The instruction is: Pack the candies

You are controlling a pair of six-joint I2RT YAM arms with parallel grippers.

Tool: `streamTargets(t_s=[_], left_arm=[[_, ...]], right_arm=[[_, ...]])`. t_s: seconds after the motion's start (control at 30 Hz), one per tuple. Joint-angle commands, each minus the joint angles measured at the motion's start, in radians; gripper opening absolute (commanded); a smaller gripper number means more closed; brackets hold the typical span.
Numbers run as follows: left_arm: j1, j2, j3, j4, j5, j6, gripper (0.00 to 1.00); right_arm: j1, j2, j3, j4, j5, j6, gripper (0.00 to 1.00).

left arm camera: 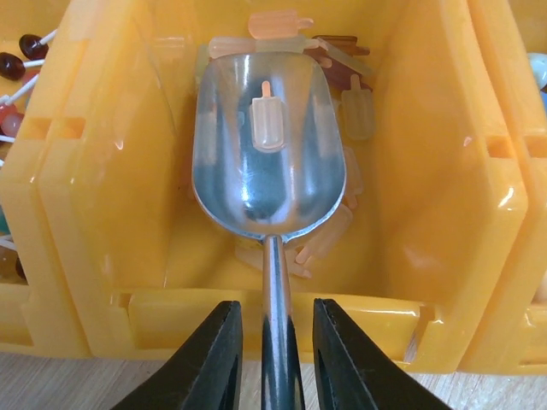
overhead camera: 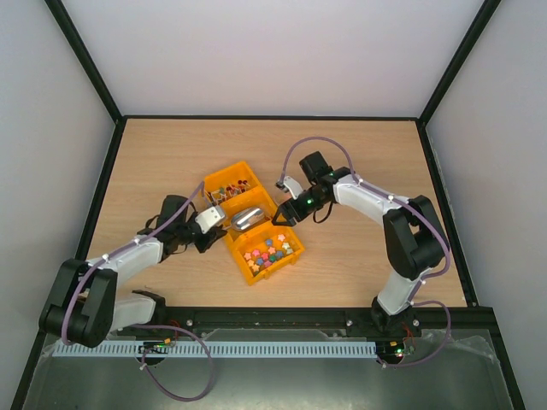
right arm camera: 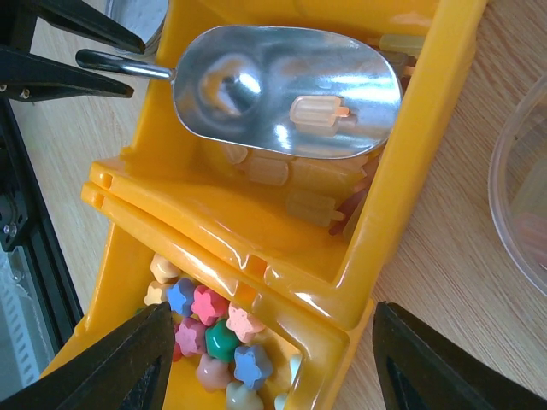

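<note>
Straddling the scoop handle (left arm camera: 275,273) at the bin rim (left arm camera: 171,307), left gripper (left arm camera: 278,320) slightly apart; right gripper (right arm camera: 273,309) wide apart.

No writing, label, brand mark or number can be read in any view. The yellow bins (left arm camera: 444,213), the metal scoop (left arm camera: 269,188) and the candies (left arm camera: 268,122) show only plain surfaces.
</note>
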Motion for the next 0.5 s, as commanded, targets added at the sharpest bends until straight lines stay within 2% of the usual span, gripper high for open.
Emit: streamTargets(t_s=[0.0,0.4,0.47], left_arm=[[0.007,0.028,-0.012,0.05,0.015,0.004,0.25],[0.006,0.048,0.0,0.066,0.021,-0.004,0.23],[0.006,0.054,0.004,0.066,0.022,-0.005,0.19]], right_arm=[[0.007,0.02,0.03,-0.049,-0.003,-0.008,0.65],[0.006,0.037,0.04,-0.05,-0.011,-0.005,0.65],[0.005,0.039,0.042,-0.051,-0.012,-0.006,0.65]])
